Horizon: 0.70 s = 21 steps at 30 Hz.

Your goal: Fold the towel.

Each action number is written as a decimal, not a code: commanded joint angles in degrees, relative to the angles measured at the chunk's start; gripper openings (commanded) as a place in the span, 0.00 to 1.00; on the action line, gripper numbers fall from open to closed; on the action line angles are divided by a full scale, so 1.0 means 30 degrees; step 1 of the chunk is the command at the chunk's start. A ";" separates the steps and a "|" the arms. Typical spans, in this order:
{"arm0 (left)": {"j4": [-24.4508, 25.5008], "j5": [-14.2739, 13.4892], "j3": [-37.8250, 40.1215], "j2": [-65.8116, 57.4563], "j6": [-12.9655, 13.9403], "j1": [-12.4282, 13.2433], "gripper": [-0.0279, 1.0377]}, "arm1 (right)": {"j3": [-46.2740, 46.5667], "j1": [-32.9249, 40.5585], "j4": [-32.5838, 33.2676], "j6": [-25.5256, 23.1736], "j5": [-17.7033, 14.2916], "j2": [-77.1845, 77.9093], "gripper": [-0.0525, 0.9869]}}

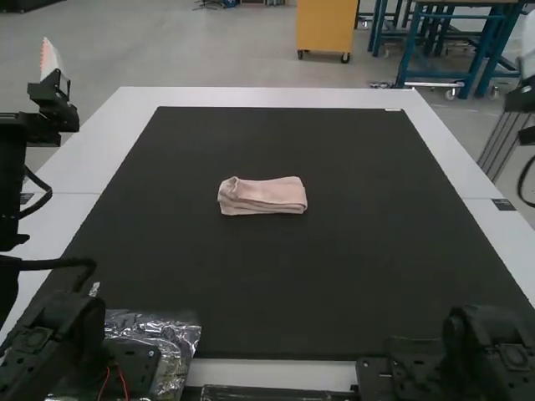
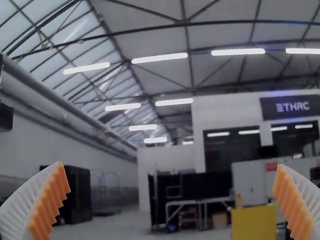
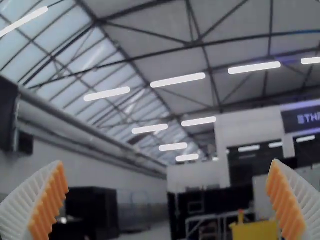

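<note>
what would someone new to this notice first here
The small pale pink folded towel draws the eye first, lying alone on the broad black mat, a little beyond its middle. Next come the left gripper's white ribbed fingers with orange pads, spread wide in its wrist view.

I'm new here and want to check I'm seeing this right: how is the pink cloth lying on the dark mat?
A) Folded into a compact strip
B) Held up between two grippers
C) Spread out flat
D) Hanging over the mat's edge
A: the pink cloth lies as a narrow, layered bundle on the dark mat, well inside its edges.
</note>
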State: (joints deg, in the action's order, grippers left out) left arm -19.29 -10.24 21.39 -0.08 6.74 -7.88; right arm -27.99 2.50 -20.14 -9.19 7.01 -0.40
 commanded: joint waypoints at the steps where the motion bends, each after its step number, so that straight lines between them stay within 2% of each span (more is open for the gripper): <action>1: -0.1774 0.1040 -0.2647 0.0026 -0.0255 0.0107 0.93 | 0.3411 -0.0131 -0.1607 0.0485 -0.0958 0.0076 0.92; 3: -0.3180 0.1099 -0.4346 0.0026 0.0243 0.0107 0.93 | 0.5491 -0.0131 -0.3013 0.1277 -0.0694 0.0076 0.92; 5: -0.4322 0.1040 -0.5869 0.0026 0.0096 0.0166 0.93 | 0.7132 -0.0131 -0.3921 0.1423 -0.0607 0.0076 0.92; 7: -0.5172 0.0366 -0.7129 0.0026 0.0067 0.0195 0.93 | 0.8275 -0.0160 -0.3745 0.1862 -0.0665 0.0076 0.92; 9: -0.3619 -0.0483 -0.7129 0.0026 0.0008 0.0195 0.93 | 0.9036 -0.0190 -0.3599 0.2683 -0.1368 0.0076 0.92; 10: -0.3033 -0.0659 -0.7041 0.0026 -0.0314 0.0195 0.93 | 0.9329 -0.0248 -0.3423 0.2829 -0.2276 0.0076 0.92; 11: -0.2418 -0.0923 -0.7100 0.0026 -0.0841 0.0195 0.93 | 0.9300 -0.0248 -0.2075 0.3093 -0.3566 0.0076 0.92; 12: -0.1598 -0.1245 -0.7100 0.0026 -0.1222 0.0195 0.93 | 0.9300 -0.0248 -0.0640 0.3093 -0.4415 0.0076 0.92; 16: 0.2592 -0.1538 -0.7129 0.0026 -0.2541 0.0195 0.93 | 0.9329 -0.0278 0.4048 0.3444 -0.4767 0.0076 0.92; 18: 0.4818 -0.1509 -0.7129 0.0026 -0.2541 0.0166 0.93 | 0.9329 -0.0278 0.5806 0.4558 -0.4767 0.0076 0.92; 19: 0.5639 -0.1479 -0.7129 0.0026 -0.2541 0.0166 0.93 | 0.9329 -0.0278 0.6304 0.5056 -0.4737 0.0105 0.93; 21: 0.5814 -0.1479 -0.7129 0.0026 -0.2746 0.0136 0.93 | 0.9329 -0.0248 0.6274 0.5232 -0.4650 0.0105 0.93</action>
State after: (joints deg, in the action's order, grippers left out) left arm -1.76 -13.76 0.32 -0.36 0.69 -7.88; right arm -0.32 2.35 -0.97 2.87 -5.26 -0.47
